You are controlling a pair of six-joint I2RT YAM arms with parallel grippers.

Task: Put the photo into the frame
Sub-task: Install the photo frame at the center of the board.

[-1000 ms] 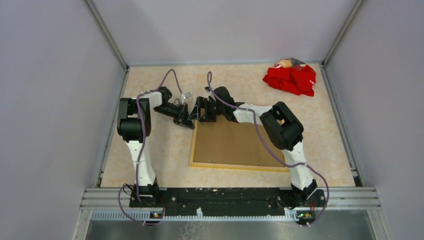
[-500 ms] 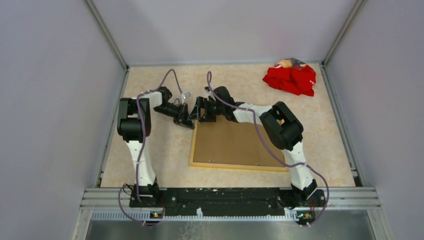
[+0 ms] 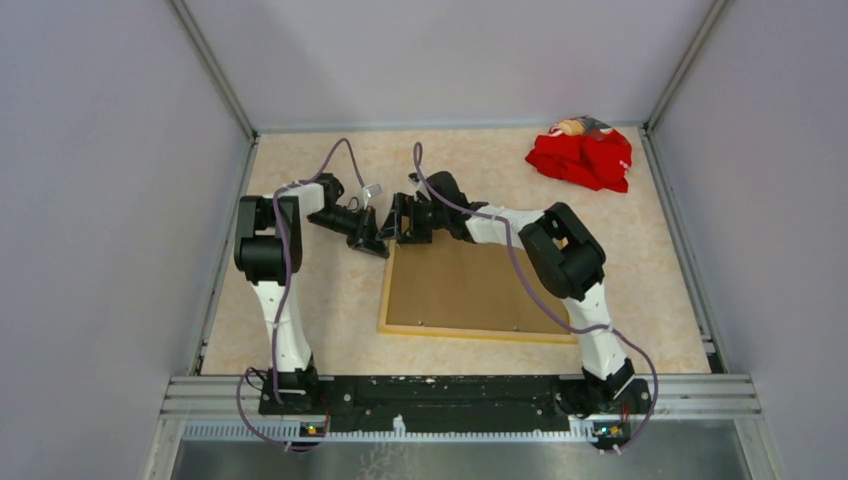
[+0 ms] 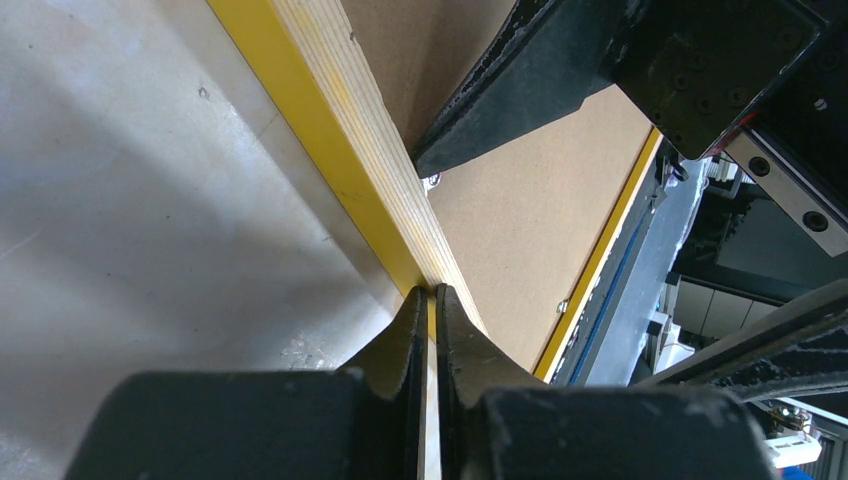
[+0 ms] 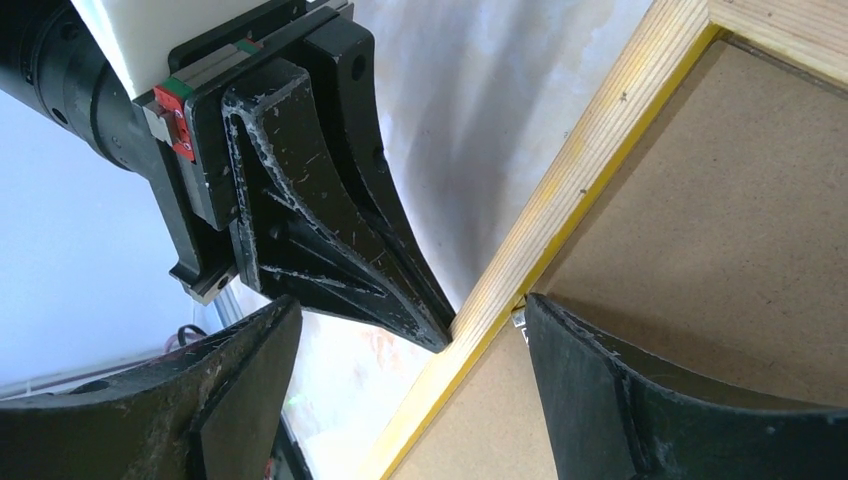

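Right wrist: we judge the frame (image 5: 560,215) stiff, light, grippable by its rail; right gripper (image 5: 410,305) spread, left gripper (image 4: 432,300) pressed together.

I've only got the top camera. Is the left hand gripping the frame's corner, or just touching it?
Observer: Left wrist camera shows the left hand shut, its tips touching the frame's outer edge.
Operator: And the right hand?
Observer: Open, straddling that rail: one finger outside, one over the backing board.
Operator: Anything near that inner finger?
Observer: A small metal tab at the board's edge.
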